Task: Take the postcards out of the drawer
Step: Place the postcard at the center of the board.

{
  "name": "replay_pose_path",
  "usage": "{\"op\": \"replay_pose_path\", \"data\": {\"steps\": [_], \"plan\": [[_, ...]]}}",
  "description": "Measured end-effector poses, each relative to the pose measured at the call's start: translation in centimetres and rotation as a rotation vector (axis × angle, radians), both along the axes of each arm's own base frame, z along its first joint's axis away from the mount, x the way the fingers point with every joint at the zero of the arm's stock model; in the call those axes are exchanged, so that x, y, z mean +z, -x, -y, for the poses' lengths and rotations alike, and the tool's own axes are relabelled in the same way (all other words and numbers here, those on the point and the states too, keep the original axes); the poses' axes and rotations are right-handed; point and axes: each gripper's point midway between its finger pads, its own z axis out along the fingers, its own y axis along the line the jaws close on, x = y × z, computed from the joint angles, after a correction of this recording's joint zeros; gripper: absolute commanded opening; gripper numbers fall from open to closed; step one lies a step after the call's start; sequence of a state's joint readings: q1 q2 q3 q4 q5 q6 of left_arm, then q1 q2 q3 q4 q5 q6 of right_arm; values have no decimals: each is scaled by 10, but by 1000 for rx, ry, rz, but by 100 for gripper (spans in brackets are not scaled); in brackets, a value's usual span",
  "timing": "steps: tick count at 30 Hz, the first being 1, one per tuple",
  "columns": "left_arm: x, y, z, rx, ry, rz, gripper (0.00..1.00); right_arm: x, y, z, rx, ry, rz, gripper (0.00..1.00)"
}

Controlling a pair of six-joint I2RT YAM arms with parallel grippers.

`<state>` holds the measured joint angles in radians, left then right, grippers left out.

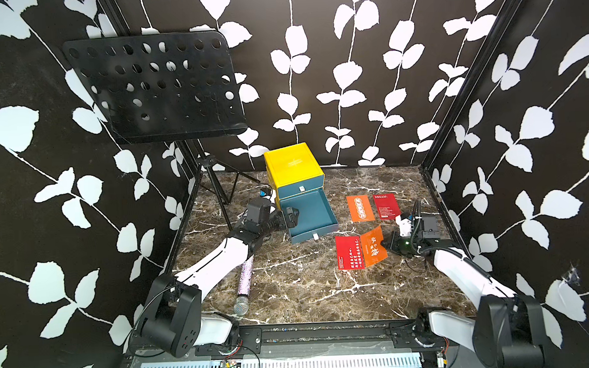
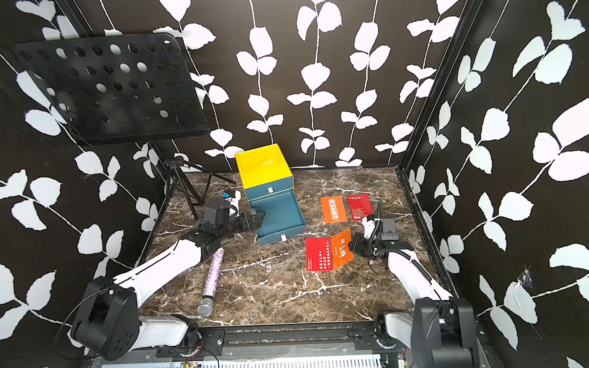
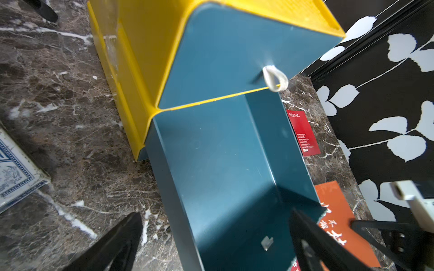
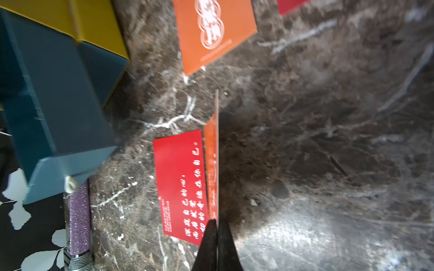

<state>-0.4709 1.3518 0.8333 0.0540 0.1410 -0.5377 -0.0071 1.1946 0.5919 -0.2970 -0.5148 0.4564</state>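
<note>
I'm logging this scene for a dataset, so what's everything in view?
Box: one, yellow, back centre.
Drawers: two, teal; lower open, empty.
Red postcards: two, flat, right of the drawers.
Orange postcards: two, one flat, one held tilted.
Microphone: one, glittery lilac, front left.
Music stand: one, black, back left.
Card box: one, blue-white patterned, on the table.
Left gripper: open, at lower drawer's left wall.
Right gripper: shut on orange postcard.
</note>
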Motion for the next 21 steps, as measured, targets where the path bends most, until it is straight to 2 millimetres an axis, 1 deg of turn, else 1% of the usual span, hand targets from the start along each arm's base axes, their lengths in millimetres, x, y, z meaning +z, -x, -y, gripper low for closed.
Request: {"op": "replay_pose_path", "data": {"steps": [6,13,15,21], "plan": [[0,0,0,-4,-6,4,99,-17,1,13,9,88,-49,0],[-4,-1,1,-6,-9,-4,99,-26,-2,30,-22,182,-100,1],[-4,-1,1,-6,-10,-5,99,-27,-3,34,-31,206,-110,5],[-4,-1,1,-5,-10,-2,99,-25,-6,50,-52,302,-125,30]]}}
